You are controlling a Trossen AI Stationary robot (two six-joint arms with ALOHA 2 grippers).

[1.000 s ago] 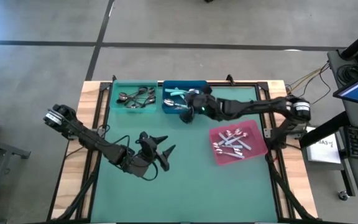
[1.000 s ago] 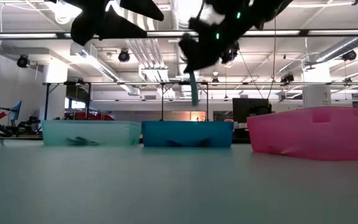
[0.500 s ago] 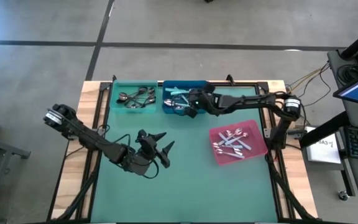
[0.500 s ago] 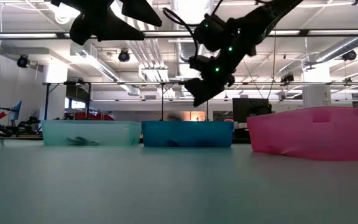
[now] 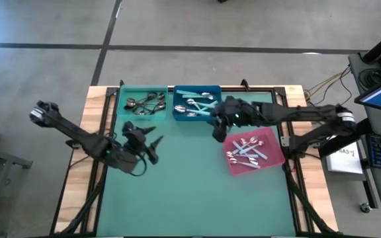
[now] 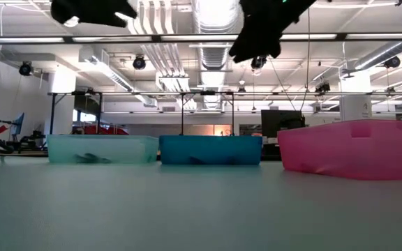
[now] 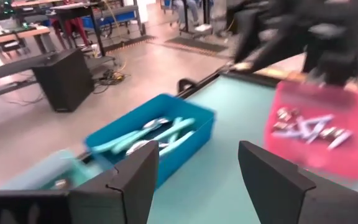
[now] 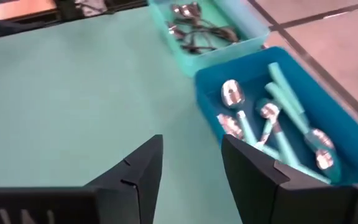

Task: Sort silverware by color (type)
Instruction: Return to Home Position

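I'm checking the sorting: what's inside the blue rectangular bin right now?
The blue rectangular plastic bin holds only spoons with turquoise plastic handles and shiny bowls, lying in a loose overlapping pile. The overlaps cover parts of some, so an exact count cannot be told.

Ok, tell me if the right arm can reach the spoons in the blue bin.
Probably yes: the right gripper hangs open beside the blue bin, and its spoons lie uncovered, nothing between.

Left fingers (image 7: 132,180) apart, right fingers (image 8: 135,171) apart, both raised
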